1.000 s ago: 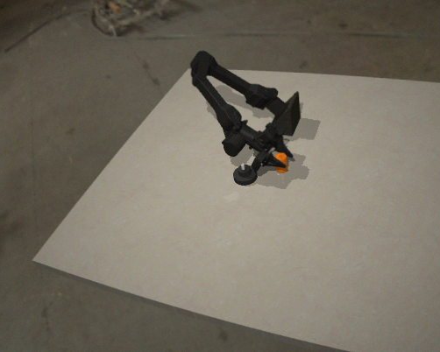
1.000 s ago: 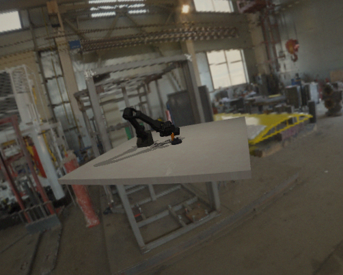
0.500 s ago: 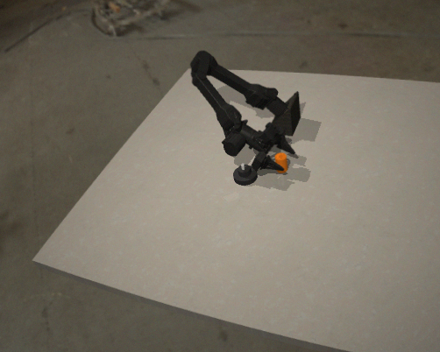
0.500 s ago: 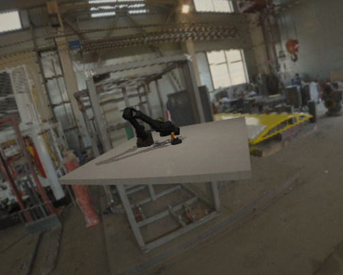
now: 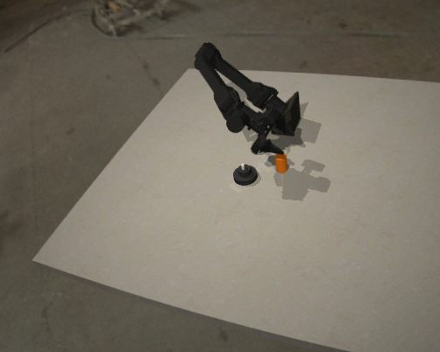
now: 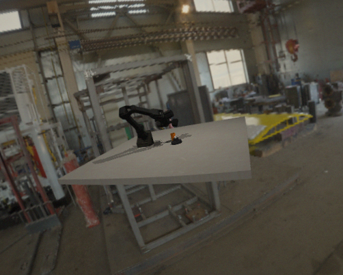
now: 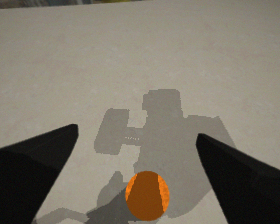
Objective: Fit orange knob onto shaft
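Observation:
The orange knob (image 5: 281, 164) (image 6: 173, 135) (image 7: 147, 196) stands on the table beside the dark round pedestal (image 5: 244, 179) (image 6: 176, 141), apart from it. The small silver shaft (image 5: 243, 166) sticks up bare from the pedestal. The knob's hole is hidden underneath, and the shaft's flat side is too small to make out. My gripper (image 5: 270, 151) (image 7: 138, 134) is wide open and empty above the table near the knob. In the wrist view the knob's round end, partly shaded, shows low in the picture, below the level of the fingertips.
The pale table (image 5: 195, 245) (image 6: 200, 161) bears the arm (image 5: 222, 94) (image 6: 135, 124), which reaches over it from the back in the top view. The pedestal is the nearest obstacle to the knob. Shadows of the arm and gripper fall around the knob.

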Controlling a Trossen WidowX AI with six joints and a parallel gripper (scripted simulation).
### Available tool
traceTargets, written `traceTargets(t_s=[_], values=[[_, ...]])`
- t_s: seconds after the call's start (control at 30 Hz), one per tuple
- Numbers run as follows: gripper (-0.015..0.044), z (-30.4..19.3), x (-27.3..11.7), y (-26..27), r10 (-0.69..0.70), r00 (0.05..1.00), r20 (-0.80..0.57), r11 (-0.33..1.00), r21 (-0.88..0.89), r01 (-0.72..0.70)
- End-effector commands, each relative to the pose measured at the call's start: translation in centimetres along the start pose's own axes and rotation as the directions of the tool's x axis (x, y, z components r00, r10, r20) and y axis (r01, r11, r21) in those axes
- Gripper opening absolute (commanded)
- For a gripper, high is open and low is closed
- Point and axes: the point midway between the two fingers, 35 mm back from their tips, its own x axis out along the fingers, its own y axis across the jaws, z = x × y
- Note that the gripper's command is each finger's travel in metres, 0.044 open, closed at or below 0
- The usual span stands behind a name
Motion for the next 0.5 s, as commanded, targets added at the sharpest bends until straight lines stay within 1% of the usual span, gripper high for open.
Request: traceTargets(t_s=[0.0, 0.07, 0.13, 0.2, 0.27, 0.33, 0.47], values=[[0.044, 0.4, 0.4, 0.4, 0.065, 0.979, -0.192, 0.996, 0.065, -0.053], [0.044, 0.4, 0.4, 0.7, 0.09, 0.928, -0.362, 0.993, 0.103, -0.056], [0.044, 0.5, 0.1, 0.7, 0.08, 0.859, -0.505, 0.994, 0.105, -0.031], [0.044, 0.8, -0.5, 0.5, 0.039, 0.762, -0.646, 0.997, 0.071, 0.01], [0.044, 1.4, -1.2, 0.1, -0.032, 0.647, -0.761, 0.999, 0.003, 0.052], [0.044, 2.0, -1.7, -0.3, -0.088, 0.572, -0.816, 0.996, -0.054, 0.076], [0.044, 2.2, -1.7, -0.3, -0.096, 0.562, -0.821, 0.995, -0.062, 0.079]])
